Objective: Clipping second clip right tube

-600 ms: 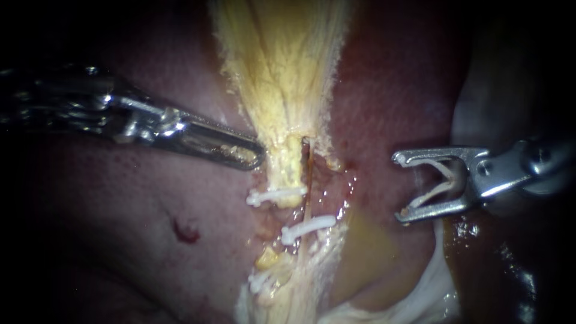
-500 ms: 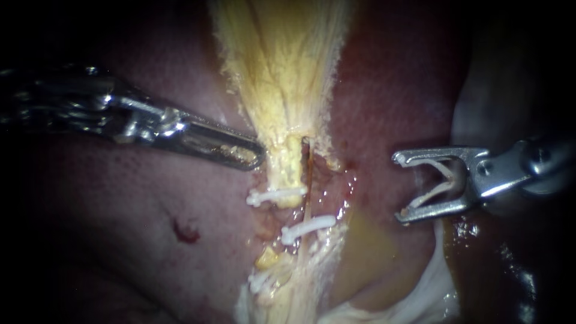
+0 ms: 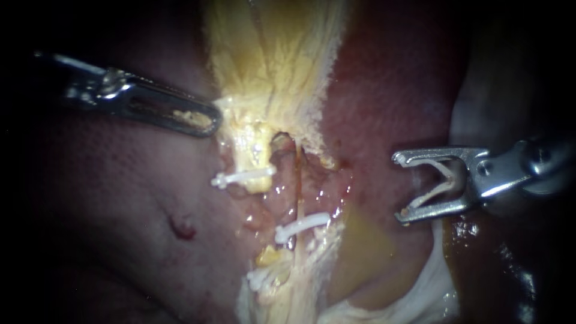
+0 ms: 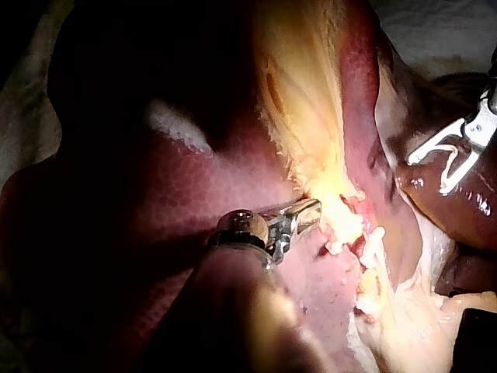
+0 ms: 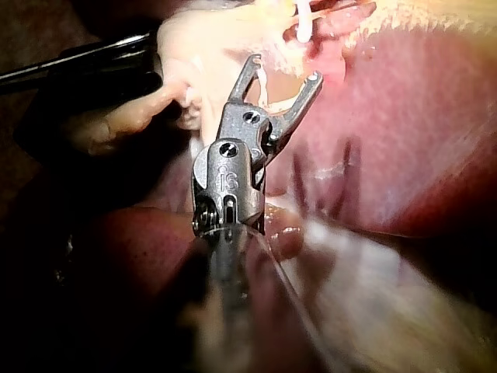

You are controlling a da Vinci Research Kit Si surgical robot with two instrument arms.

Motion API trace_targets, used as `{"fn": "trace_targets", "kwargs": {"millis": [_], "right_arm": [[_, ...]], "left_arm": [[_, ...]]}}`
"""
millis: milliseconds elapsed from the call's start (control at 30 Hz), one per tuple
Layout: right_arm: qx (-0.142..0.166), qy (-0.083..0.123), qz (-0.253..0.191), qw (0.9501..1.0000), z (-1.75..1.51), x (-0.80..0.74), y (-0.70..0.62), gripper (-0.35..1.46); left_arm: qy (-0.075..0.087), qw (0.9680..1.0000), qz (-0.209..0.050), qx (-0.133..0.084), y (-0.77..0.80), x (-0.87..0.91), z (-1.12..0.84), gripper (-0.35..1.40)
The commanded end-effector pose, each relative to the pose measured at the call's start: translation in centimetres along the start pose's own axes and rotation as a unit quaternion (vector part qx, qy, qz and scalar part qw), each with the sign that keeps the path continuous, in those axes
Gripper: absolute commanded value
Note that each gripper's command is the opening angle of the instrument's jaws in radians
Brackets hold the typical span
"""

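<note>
Both instruments gripped: my left instrument held yellow tissue aside to bare the right tube, while my right instrument carried a spread clip, well apart.

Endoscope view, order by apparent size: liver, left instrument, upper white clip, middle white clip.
1. liver
2. left instrument
3. upper white clip and middle white clip look alike, so not ranked against each other.

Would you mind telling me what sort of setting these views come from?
Probably a surgical practice bench: an exposed liver with pale cloth around it, a white clip crossing a thin tube, and my right instrument carrying a loaded clip.
</note>
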Motion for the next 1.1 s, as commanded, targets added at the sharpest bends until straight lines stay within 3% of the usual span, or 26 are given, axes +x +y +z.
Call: {"fn": "trace_targets", "kwargs": {"millis": [33,367,667,867,1100], "right_arm": [[0.0,0.0,0.0,1.0,0.0,0.0,0.0,0.5],[0.0,0.0,0.0,1.0,0.02,0.01,0.0,0.5],[0.001,0.002,0.021,0.9998,0.16,0.04,0.0,0.5],[0.011,0.009,0.061,0.9981,0.41,0.06,0.0,0.5],[0.033,0.016,0.103,0.994,0.88,-0.1,-0.03,0.5]], "left_arm": [[-0.004,1.0,-0.001,0.001,0.01,-0.03,-0.04,-0.35],[-0.018,0.9998,-0.007,0.005,0.04,-0.05,-0.04,-0.35],[-0.019,0.9996,0.02,0.005,0.08,-0.03,-0.03,-0.35],[-0.019,0.9996,0.02,0.005,0.08,-0.02,-0.02,-0.35],[-0.019,0.9996,0.02,0.004,0.08,-0.01,-0.02,-0.35]]}}
